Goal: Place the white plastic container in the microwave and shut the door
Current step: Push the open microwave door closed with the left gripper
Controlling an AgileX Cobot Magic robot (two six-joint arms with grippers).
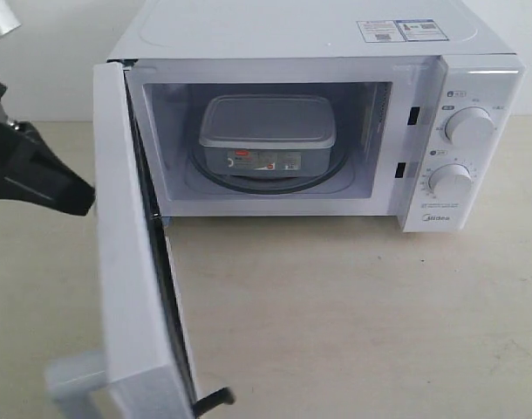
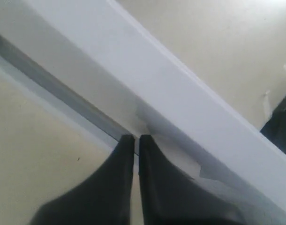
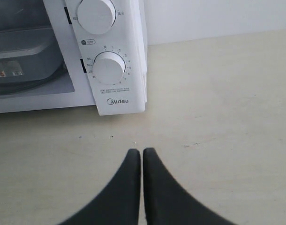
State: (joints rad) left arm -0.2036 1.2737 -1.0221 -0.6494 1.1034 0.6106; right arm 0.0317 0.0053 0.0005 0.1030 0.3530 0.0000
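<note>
Microwave (image 3: pixel 117 101) reads "Midea"; container (image 1: pixel 268 131) inside, door (image 1: pixel 126 262) open. Left jaws together at door. Right jaws, wrist view only, together above tabletop (image 3: pixel 218 93).

I think this is a robot test bench in a lab or workroom, not so much a home kitchen. A white microwave (image 1: pixel 336 35) stands on a plain beige surface (image 1: pixel 353 323), with a plain white wall (image 1: pixel 65 61) behind it. The surface has a few small dark specks. My black fingers (image 3: pixel 126 187) are machine parts, which fits such a place.
</note>
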